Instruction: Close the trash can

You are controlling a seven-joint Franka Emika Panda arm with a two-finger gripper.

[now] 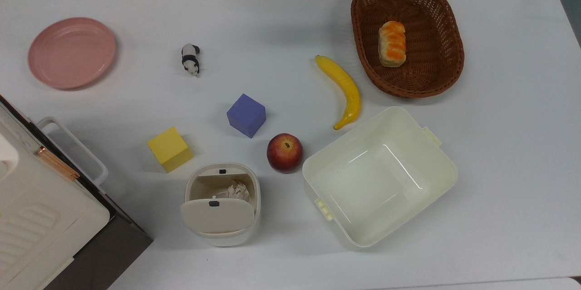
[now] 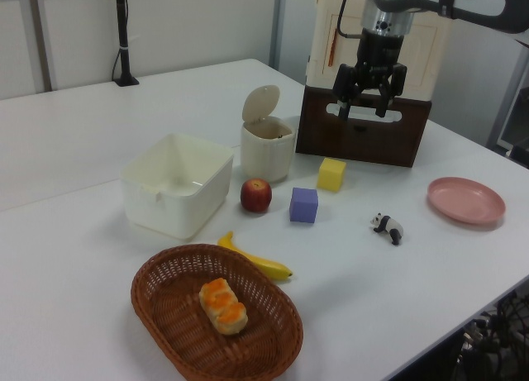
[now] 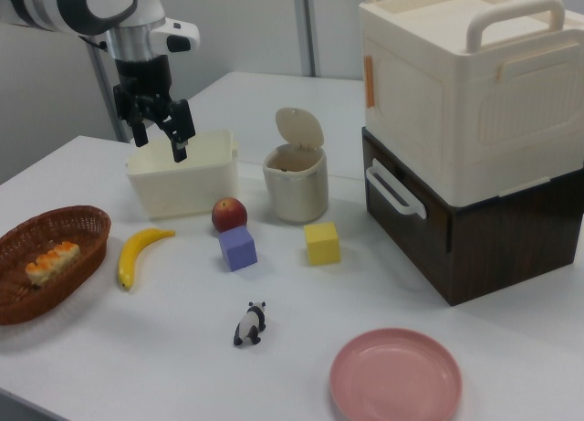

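Observation:
The trash can (image 1: 222,235) is a small cream-white bin near the table's front edge in the top view, between the yellow cube and the apple. Its hinged lid (image 1: 217,215) stands raised, and crumpled paper shows inside. In the left view the trash can (image 2: 267,150) has its lid (image 2: 261,102) upright. My gripper (image 2: 364,110) hangs open and empty, high above the table and to the left view's right of the can. In the right view the gripper (image 3: 160,142) is to the left of the trash can (image 3: 296,188), in front of the tub.
Close around the can are a yellow cube (image 1: 169,149), a purple cube (image 1: 246,115), an apple (image 1: 284,152) and a large lidless tub (image 1: 376,176). Stacked boxes (image 1: 41,217) stand at the top view's lower left. Farther off lie a banana (image 1: 345,90), a basket (image 1: 431,67), a panda (image 1: 191,59) and a pink plate (image 1: 71,52).

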